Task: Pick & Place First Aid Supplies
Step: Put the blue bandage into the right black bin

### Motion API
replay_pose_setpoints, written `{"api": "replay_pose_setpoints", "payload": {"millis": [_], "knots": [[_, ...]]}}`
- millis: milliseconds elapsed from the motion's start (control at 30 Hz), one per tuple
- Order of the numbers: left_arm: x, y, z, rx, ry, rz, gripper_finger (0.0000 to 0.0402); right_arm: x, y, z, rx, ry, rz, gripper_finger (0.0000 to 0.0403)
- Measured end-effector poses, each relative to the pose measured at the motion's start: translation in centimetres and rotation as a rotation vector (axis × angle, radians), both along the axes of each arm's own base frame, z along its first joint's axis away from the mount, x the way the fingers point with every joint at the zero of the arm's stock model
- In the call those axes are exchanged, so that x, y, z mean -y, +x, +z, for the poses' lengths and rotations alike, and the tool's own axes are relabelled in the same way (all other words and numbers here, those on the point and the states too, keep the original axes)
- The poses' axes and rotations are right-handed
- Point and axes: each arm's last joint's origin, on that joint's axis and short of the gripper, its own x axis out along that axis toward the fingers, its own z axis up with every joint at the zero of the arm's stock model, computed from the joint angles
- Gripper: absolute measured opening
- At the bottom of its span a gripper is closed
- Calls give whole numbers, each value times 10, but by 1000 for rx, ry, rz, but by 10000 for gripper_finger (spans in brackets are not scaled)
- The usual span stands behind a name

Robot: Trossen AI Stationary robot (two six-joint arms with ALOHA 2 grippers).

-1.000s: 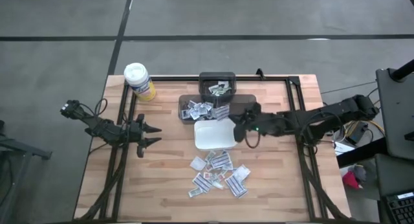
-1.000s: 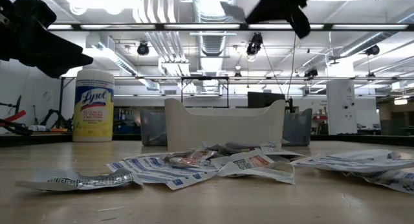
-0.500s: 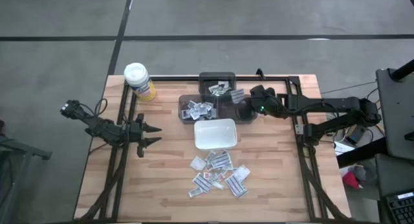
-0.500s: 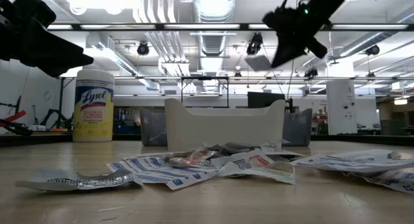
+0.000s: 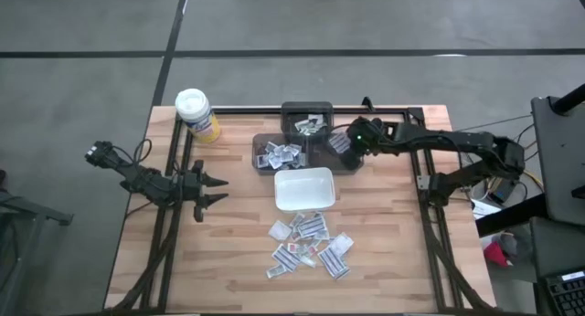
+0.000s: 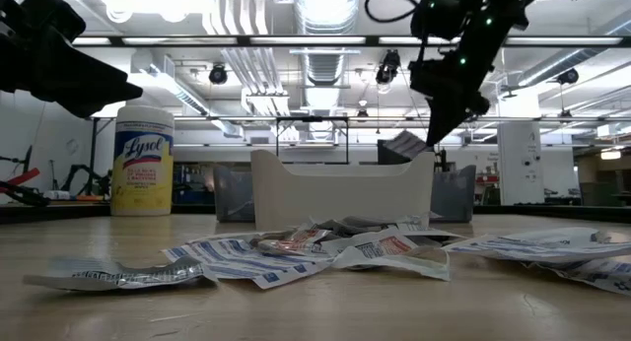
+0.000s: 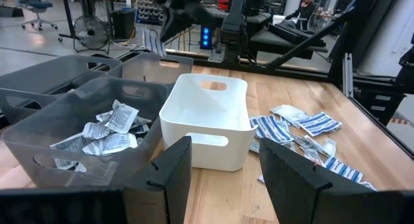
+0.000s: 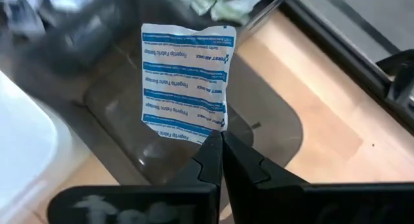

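Several first aid packets (image 5: 309, 243) lie in a loose pile on the wood near the table's front, just before the white dish (image 5: 304, 190). My right gripper (image 5: 345, 144) is shut on one blue-striped packet (image 8: 184, 78) over a grey bin (image 8: 194, 153) beyond the dish. More packets lie in the neighbouring grey bin (image 7: 97, 130) and in the far bin (image 5: 306, 122). At the table's left, my left gripper (image 7: 226, 172) stands open, pointing at the dish and touching nothing. My right gripper pinches the striped packet by its edge near one corner (image 8: 215, 125), at the very tips of the shut fingers. The fingers slant down from the table's right. The packet sticks out flat past the fingertips, tilted (image 6: 406, 144), clear of the bin beneath.
A yellow canister with a white lid (image 5: 196, 115) stands at the far left corner. A black frame rail (image 5: 420, 161) runs along the table's right side under my right arm. Bare wood lies between my left gripper and the dish.
My right gripper has swung from beside the white dish toward the table's far edge, sunk, and tipped its fingers downward over the grey bin. The striped packet went with it and now hangs lower, just above the bin.
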Motion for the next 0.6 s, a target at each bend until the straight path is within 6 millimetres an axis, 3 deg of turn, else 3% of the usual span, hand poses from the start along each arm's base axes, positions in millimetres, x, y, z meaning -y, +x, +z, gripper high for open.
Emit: {"api": "replay_pose_setpoints", "payload": {"millis": [600], "knots": [[0,0,1,6,-5,0,177,17,48,-37,-321,-19,326,8]]}}
